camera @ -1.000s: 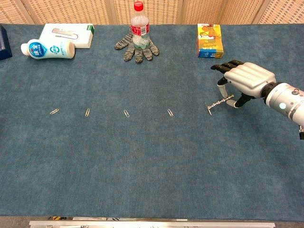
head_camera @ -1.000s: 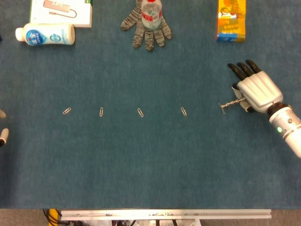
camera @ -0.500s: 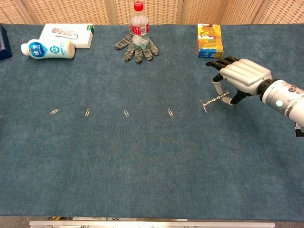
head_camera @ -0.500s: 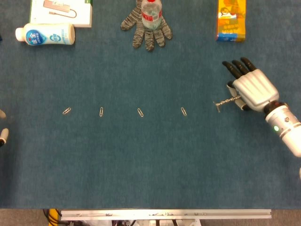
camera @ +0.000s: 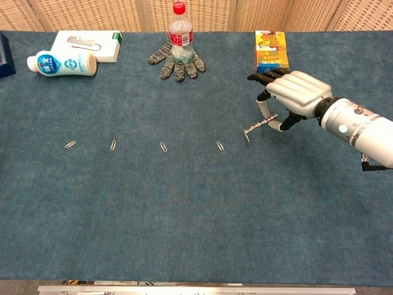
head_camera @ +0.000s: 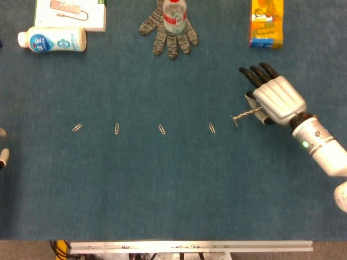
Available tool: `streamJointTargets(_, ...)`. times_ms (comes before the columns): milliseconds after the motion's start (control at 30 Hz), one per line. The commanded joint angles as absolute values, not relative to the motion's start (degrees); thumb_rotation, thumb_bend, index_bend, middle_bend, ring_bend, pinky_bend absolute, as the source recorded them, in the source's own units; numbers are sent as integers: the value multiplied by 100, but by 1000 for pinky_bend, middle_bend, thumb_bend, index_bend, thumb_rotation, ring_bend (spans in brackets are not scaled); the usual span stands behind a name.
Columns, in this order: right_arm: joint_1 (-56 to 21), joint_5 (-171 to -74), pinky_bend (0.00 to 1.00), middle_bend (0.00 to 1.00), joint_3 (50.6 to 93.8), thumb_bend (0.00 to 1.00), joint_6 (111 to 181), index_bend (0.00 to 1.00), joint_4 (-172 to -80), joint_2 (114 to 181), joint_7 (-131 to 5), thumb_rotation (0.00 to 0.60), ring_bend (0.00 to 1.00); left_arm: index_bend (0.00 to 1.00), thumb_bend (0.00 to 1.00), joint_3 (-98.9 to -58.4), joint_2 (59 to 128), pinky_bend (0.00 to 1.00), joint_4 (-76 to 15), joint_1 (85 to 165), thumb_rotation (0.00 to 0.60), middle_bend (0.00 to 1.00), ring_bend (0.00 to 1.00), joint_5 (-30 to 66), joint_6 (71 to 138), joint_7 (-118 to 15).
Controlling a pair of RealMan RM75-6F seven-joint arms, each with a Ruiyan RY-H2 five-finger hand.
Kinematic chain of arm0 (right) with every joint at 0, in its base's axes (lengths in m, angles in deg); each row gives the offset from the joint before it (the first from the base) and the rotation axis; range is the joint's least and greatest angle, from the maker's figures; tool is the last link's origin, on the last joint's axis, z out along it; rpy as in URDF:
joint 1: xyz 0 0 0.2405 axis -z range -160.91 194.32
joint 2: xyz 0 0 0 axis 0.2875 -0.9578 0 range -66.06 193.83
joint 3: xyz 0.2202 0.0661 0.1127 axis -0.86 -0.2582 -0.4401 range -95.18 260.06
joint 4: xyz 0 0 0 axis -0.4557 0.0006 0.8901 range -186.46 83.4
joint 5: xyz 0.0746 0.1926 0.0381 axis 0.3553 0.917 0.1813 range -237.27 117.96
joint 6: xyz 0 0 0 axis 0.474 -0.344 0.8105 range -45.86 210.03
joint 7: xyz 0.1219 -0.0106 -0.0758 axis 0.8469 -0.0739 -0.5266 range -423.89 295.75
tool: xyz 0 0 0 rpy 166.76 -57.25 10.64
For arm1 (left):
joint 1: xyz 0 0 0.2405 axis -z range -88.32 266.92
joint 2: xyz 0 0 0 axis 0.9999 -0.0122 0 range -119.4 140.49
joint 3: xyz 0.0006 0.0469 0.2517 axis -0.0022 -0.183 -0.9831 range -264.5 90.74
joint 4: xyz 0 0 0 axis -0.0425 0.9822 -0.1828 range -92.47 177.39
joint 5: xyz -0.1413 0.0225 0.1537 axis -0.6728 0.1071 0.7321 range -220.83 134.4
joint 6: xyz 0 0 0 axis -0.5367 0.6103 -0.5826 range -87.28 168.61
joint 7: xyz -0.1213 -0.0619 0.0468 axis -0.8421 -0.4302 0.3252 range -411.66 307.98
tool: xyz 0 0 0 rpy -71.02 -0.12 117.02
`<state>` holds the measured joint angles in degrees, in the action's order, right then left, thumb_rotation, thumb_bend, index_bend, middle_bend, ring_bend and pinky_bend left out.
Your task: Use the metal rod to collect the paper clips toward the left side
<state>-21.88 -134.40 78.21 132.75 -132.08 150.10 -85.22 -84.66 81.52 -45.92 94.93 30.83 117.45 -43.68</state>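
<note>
My right hand (head_camera: 272, 99) (camera: 291, 91) grips a thin metal rod (head_camera: 244, 115) (camera: 258, 127) that points left and down toward the blue cloth. The rod's tip ends a short way right of the nearest paper clip (head_camera: 211, 128) (camera: 220, 145). Three more clips lie in a row to the left: one (head_camera: 161, 129) (camera: 163, 147), another (head_camera: 116, 128) (camera: 113, 145), and the leftmost (head_camera: 77, 128) (camera: 70, 144). Only a sliver of my left hand (head_camera: 3, 154) shows at the head view's left edge; how its fingers lie is hidden.
Along the far edge stand a white lotion bottle (head_camera: 52, 39) (camera: 61, 63), a white box (head_camera: 70, 13) (camera: 86, 45), a grey glove (head_camera: 169, 33) (camera: 176, 60) with a water bottle (head_camera: 174, 15) (camera: 179, 38) on it, and an orange carton (head_camera: 266, 24) (camera: 270, 52).
My right hand has carried the rod leftward, bringing its tip closer to the rightmost paper clip. The clips have not moved.
</note>
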Motion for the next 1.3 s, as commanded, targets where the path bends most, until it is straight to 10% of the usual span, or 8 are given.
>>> streamJointTargets(33,-2216,-13483,0,46,7803,306,13294,658,-13220,15037,-8487,600,0,424,293,-8464,8149,329,-4591,9491,600,333,282,3076,11741,-4365)
streamJointTargets(1300,-2443,-13741,0,46,7824,306,13331,658,-13150,15428,-8132,600,0,427,293,-8448,8190,332,-4543,9496,600,333,283,3016,11665,-4386)
